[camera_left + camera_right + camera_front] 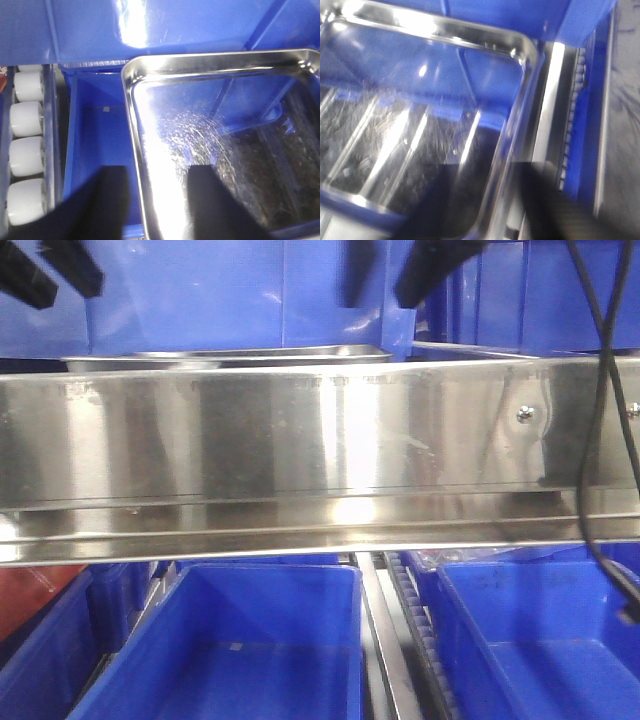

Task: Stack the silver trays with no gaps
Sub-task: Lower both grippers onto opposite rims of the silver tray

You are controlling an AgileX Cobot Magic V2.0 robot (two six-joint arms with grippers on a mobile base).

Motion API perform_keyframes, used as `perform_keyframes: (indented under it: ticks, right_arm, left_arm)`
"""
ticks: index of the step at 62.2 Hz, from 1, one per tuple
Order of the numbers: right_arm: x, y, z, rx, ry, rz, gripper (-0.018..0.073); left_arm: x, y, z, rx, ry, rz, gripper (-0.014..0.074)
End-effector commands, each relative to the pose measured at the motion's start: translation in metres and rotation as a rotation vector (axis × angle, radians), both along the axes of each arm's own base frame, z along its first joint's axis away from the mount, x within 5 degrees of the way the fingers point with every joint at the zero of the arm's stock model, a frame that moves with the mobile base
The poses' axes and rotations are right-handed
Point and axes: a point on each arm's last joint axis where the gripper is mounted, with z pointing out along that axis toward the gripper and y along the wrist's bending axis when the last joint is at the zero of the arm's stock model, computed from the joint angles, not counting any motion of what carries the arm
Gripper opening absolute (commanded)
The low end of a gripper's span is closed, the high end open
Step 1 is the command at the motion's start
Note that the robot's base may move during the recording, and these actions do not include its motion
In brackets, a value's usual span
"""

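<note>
Nearest you, two blue bins [270,640] sat under the long steel rail [300,440]. Just behind the rail, the silver tray [225,357] lay level over a farther bin [95,140], only its rim showing from the front. Your left gripper [155,205] was spread wide and held nothing, one finger outside the tray's left rim, the other inside the pan. White rollers [25,150] ran along that side. Your right gripper [490,185] looked parted too, astride the right rim. That view was blurred and showed no contact.
</note>
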Motion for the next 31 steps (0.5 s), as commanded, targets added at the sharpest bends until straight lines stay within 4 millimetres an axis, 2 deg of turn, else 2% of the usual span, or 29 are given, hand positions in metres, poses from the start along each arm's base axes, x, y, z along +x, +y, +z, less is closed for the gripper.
perform_keyframes:
  ticks: [1, 11, 31]
  right_arm:
    - [0.007, 0.0, 0.002, 0.031, -0.033, -0.028, 0.0307]
    - [0.011, 0.002, -0.005, 0.026, -0.025, -0.027, 0.0235]
    - [0.018, 0.001, -0.022, -0.014, 0.032, -0.042, 0.0234]
  left_arm:
    - [0.005, -0.003, -0.002, -0.001, -0.006, -0.005, 0.0288]
    - [0.013, -0.005, -0.012, 0.005, 0.015, -0.003, 0.0288]
    - [0.02, -0.007, -0.012, -0.003, -0.019, 0.002, 0.0285]
